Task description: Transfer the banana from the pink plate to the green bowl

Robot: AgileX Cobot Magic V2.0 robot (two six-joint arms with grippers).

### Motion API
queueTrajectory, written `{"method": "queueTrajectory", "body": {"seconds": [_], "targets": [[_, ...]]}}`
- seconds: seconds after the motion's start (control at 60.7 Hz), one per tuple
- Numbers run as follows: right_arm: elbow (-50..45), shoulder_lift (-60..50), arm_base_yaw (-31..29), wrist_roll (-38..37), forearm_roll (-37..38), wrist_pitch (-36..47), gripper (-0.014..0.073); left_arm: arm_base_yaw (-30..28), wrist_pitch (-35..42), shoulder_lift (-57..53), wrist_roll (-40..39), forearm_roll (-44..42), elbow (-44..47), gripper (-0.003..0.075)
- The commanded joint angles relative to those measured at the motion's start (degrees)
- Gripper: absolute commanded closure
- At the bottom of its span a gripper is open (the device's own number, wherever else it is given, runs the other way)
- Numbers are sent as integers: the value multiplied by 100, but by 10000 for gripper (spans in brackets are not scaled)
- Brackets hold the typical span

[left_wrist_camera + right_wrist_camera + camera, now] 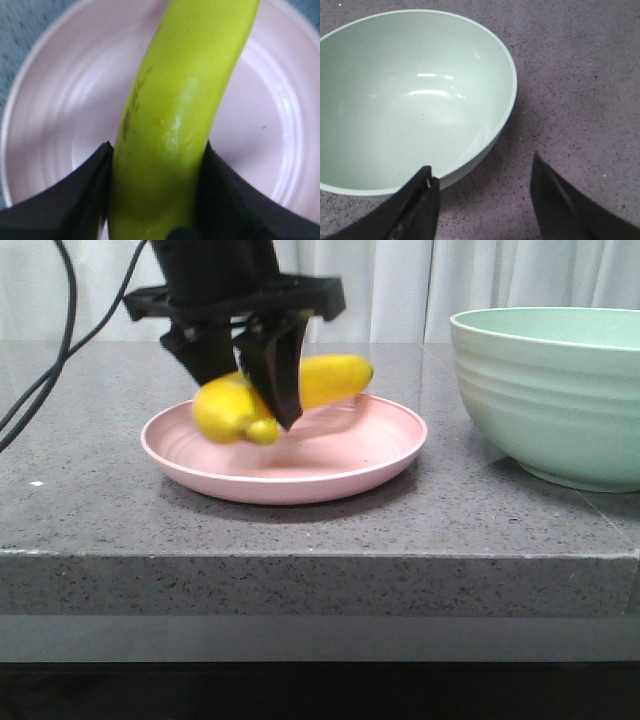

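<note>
My left gripper (258,400) is shut on the yellow banana (330,378) over the pink plate (300,485). The banana is tilted, its right end raised and its left end low near the plate's floor. In the left wrist view both black fingers (85,190) press the banana (175,110) from either side, with the plate (60,110) below. The green bowl (560,400) stands to the right of the plate and holds nothing. In the right wrist view my right gripper (482,172) hangs open beside the bowl (410,100), one finger by its rim.
The grey speckled counter (320,530) ends in a front edge just before the plate. Black cables (40,380) hang at the far left. A pale curtain closes off the back. The right arm does not show in the front view.
</note>
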State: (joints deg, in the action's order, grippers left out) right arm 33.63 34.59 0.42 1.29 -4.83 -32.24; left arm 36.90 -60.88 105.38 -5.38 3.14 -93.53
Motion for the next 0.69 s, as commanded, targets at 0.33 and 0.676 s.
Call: {"method": "queueTrajectory", "body": {"seconds": [0.33,0.676], "targets": [[172,45,-26,27,35,443,163,40,926,-1615,9,-84,-131,522],[185,45,-26,27,-118,439,158,40,2796,-2929,217,-73,1749,522]]}}
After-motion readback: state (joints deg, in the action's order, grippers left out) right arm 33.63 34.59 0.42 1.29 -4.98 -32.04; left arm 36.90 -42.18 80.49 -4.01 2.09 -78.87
